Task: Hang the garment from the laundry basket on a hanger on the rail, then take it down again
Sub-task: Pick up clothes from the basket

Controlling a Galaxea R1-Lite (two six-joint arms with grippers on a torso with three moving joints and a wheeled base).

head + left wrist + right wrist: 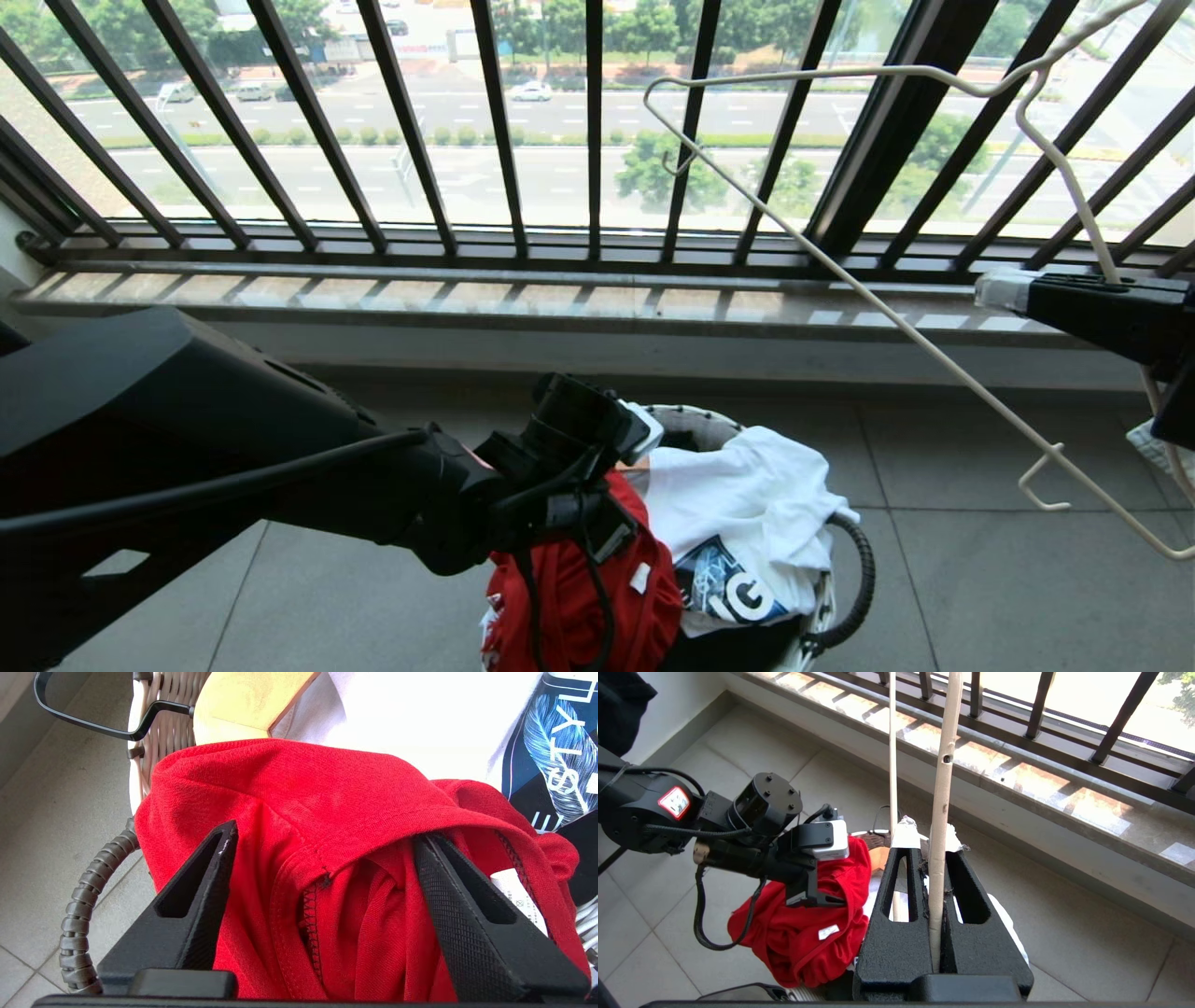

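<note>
Below, the left tool straddles the garment inside the laundry basket.

There was one laundry basket on the floor, holding one red garment and one white T-shirt. One wire hanger and one wooden hanger showed. Two grippers were about.

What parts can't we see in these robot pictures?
- Red T-shirt: chest print hidden in its folds, every view.
- Laundry basket: inside hidden by clothes; head view's bottom edge cuts it.
- Hanger: hook cut off at head view's top.
- Rail: upper part cut off at head view's top.
</note>
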